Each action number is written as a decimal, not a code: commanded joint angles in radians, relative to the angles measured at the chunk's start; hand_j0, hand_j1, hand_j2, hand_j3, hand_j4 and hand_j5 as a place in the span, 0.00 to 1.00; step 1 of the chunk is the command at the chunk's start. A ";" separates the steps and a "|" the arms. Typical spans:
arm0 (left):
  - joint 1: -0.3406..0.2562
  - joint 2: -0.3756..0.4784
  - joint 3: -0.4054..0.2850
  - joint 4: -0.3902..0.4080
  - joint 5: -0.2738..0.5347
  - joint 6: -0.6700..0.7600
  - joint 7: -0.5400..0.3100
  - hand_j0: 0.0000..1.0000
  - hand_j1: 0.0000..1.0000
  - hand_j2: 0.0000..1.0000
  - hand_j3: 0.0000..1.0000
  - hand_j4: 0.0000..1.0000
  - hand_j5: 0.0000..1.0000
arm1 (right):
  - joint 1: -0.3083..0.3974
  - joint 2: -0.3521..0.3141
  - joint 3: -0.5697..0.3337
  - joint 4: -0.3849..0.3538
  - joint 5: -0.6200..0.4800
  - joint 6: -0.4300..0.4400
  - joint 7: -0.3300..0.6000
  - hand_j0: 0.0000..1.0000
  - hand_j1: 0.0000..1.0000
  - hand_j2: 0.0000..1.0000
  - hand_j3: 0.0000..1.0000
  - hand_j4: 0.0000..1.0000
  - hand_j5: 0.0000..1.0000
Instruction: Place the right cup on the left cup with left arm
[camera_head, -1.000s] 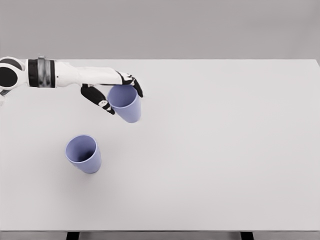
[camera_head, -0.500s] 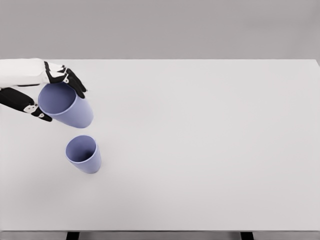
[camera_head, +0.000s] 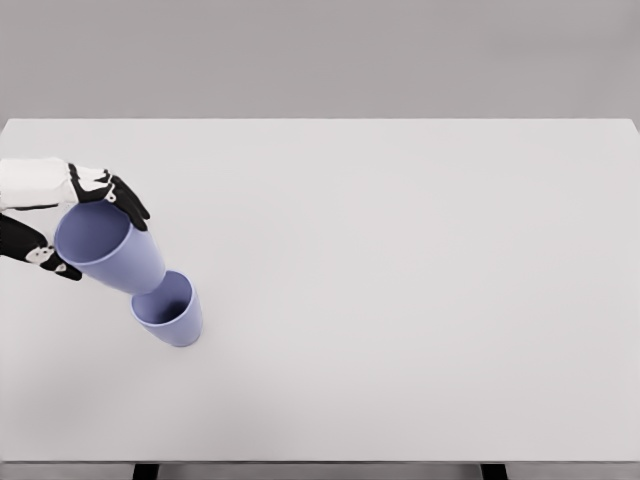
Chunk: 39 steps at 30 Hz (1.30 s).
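Observation:
My left hand (camera_head: 78, 222) is at the far left of the head view, shut on the rim of a lavender cup (camera_head: 108, 248). That cup is tilted, its mouth facing up and toward me, its base pointing down to the right. Its base overlaps the rim of a second lavender cup (camera_head: 168, 309) that stands upright on the white table (camera_head: 400, 280). Whether the base touches or is inside that rim I cannot tell. My right arm does not show.
The table's front edge runs along the bottom of the view, with two dark legs (camera_head: 146, 471) below it. A grey wall (camera_head: 320, 55) is behind the table.
My left hand has carried the cup left and then down toward me, from mid-table to just above the standing cup. The standing cup has not moved.

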 joint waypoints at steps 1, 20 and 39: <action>0.003 -0.008 0.002 0.000 0.010 0.003 0.000 0.51 0.51 0.51 0.51 0.51 0.51 | 0.000 0.000 0.000 0.000 0.000 0.000 0.000 1.00 1.00 1.00 1.00 1.00 1.00; 0.045 -0.023 0.004 0.000 0.010 0.003 0.000 0.52 0.52 0.52 0.52 0.52 0.52 | 0.000 0.000 0.000 0.000 0.000 0.000 0.000 1.00 1.00 1.00 1.00 1.00 1.00; 0.068 -0.048 0.010 0.030 0.001 0.003 0.000 0.52 0.52 0.52 0.52 0.52 0.52 | 0.000 0.000 0.000 0.000 0.000 0.000 0.000 1.00 1.00 1.00 1.00 1.00 1.00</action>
